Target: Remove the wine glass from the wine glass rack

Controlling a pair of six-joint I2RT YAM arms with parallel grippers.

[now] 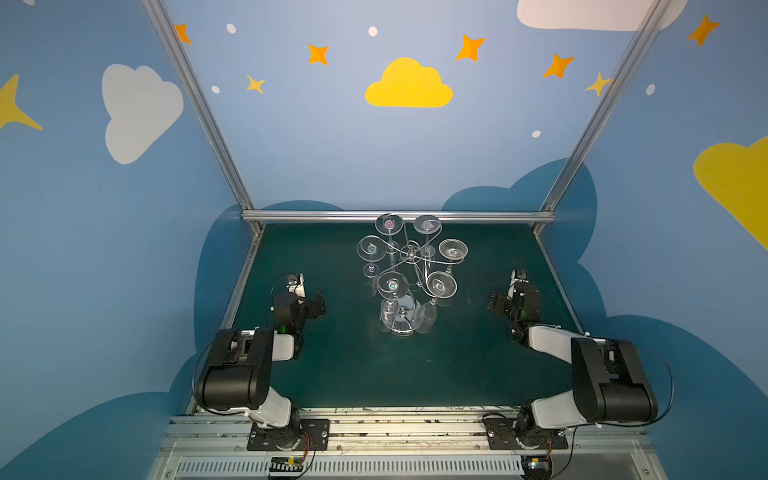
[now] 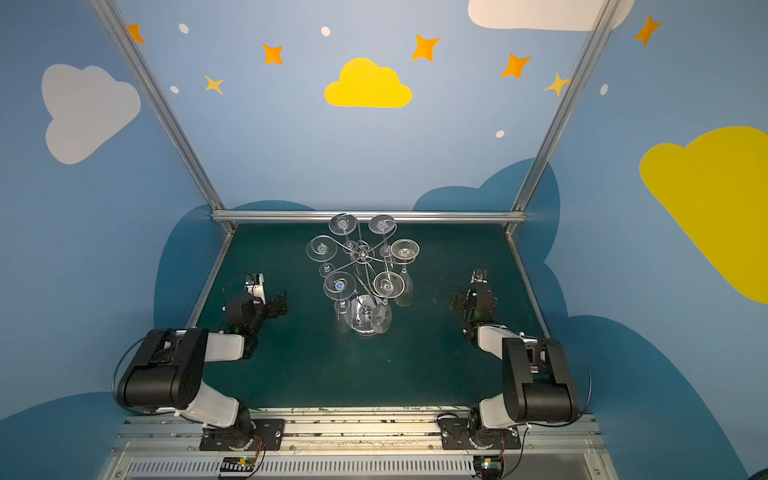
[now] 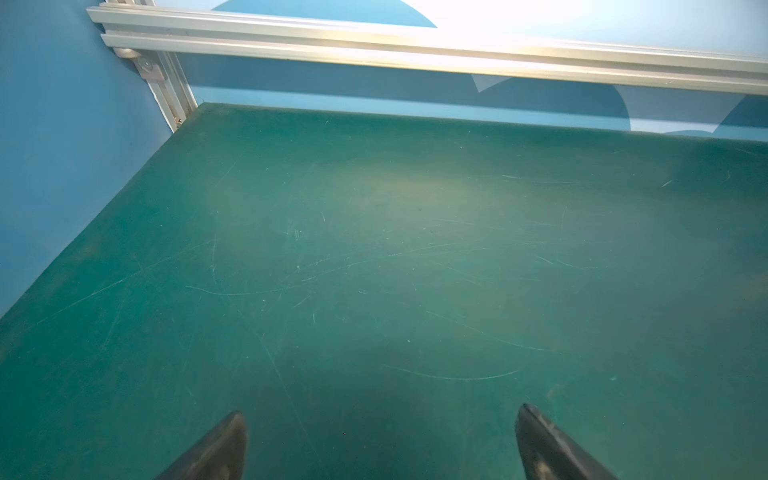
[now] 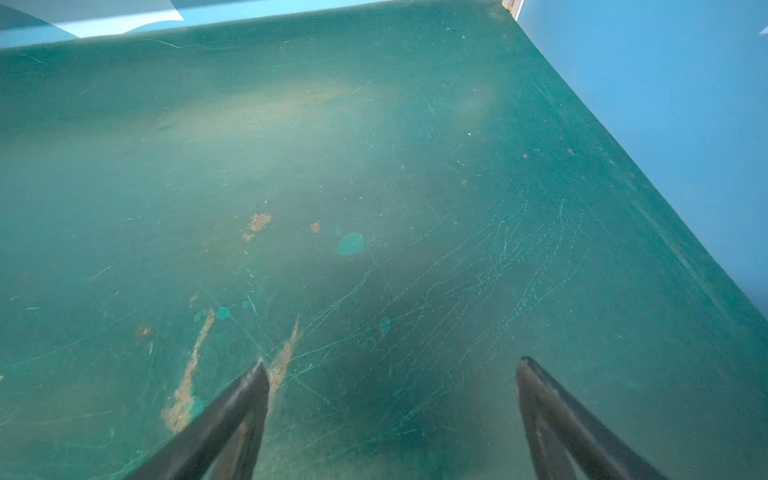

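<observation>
While left claw [image 1: 319,300] and right claw [image 1: 494,301] gape, rack [image 1: 410,250] stands between.

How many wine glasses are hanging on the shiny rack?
6 glasses, upside down round the rack: back left, back right, middle left, middle right, front left, front right. None looks hidden.

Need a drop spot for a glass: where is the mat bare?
Bare green mat lies in front of the wine glass rack, and between it and the left gripper or right gripper. Crowded under the wine glasses.
</observation>
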